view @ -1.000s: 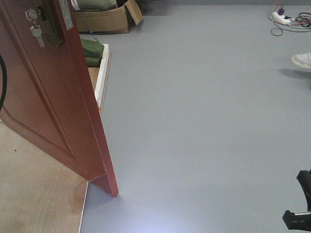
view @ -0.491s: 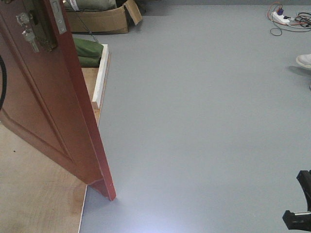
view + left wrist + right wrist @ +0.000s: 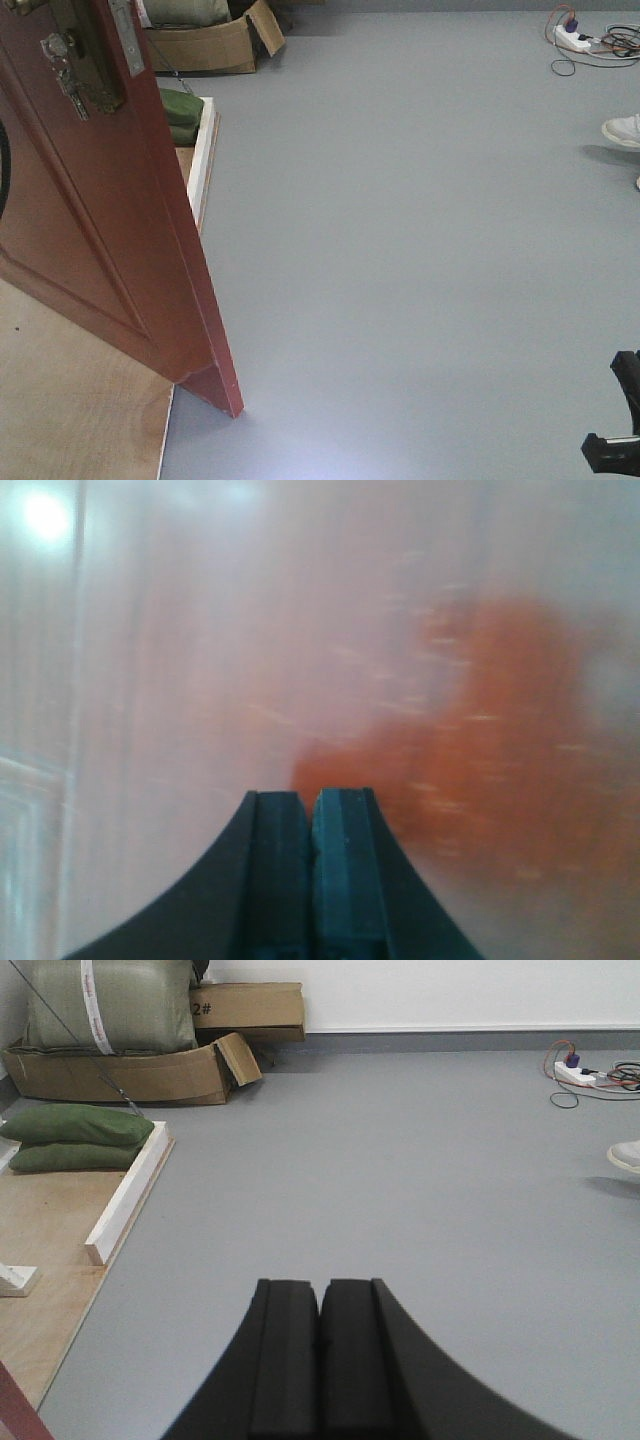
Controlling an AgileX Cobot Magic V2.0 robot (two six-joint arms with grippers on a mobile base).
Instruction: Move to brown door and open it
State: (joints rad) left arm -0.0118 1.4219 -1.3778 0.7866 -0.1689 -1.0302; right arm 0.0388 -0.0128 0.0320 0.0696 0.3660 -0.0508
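The brown door (image 3: 100, 220) stands ajar at the left of the front view, its narrow edge towards me and its bottom corner on the grey floor. Keys (image 3: 68, 72) hang from its dark lock plate near the top. The handle is partly out of view. In the left wrist view, my left gripper (image 3: 312, 795) is shut and empty, very close to the door's glossy reddish face (image 3: 480, 730), which is blurred. My right gripper (image 3: 320, 1285) is also shut and empty, held above open grey floor. A sliver of the door (image 3: 12, 1410) shows at the bottom left of that view.
A plywood base (image 3: 70, 400) lies under the door, with a white wooden brace (image 3: 203, 160) along it. Green bags (image 3: 180, 110) and a cardboard box (image 3: 205, 42) sit behind. A power strip with cables (image 3: 580, 38) and a shoe (image 3: 622, 130) are far right.
The lock and keys drifted left, then back right. The box and white brace now sit slightly lower and further left. Both grippers look the same.
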